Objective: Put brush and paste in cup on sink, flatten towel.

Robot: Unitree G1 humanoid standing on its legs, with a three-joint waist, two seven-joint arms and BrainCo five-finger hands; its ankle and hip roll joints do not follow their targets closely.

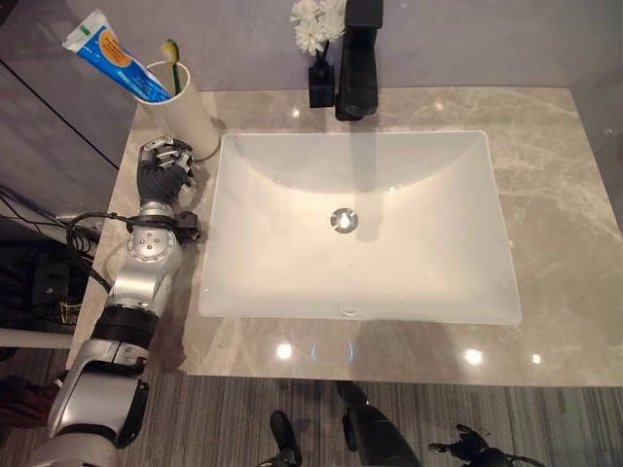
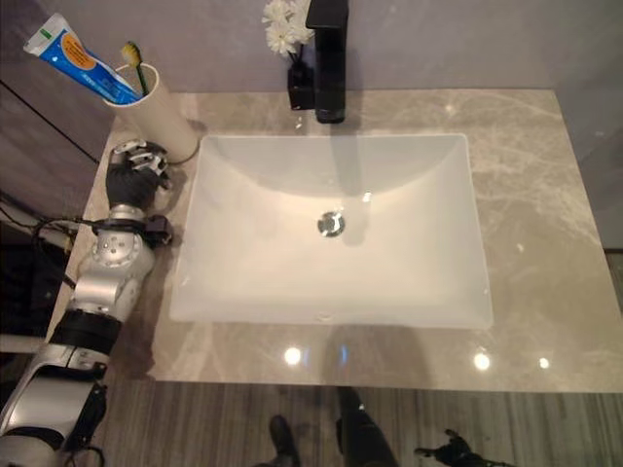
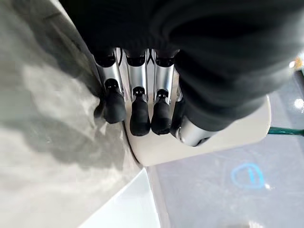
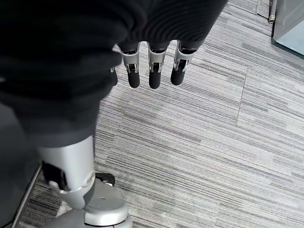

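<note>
A cream cup (image 1: 185, 112) stands at the back left corner of the marble counter (image 1: 555, 195). A blue and white toothpaste tube (image 1: 107, 53) and a toothbrush (image 1: 172, 58) with a green handle stick out of its top. My left hand (image 1: 164, 170) rests on the counter just in front of the cup. In the left wrist view its relaxed fingers (image 3: 140, 114) point at the cup's wall (image 3: 223, 137), tips close to or touching it and curled round nothing. My right hand (image 4: 156, 71) hangs over the striped floor, fingers straight and holding nothing.
A white rectangular sink (image 1: 467, 292) fills the middle of the counter. A black faucet (image 1: 357, 58) and a small black vase of white flowers (image 1: 316, 39) stand at its back edge. Bare marble lies to the right of the sink.
</note>
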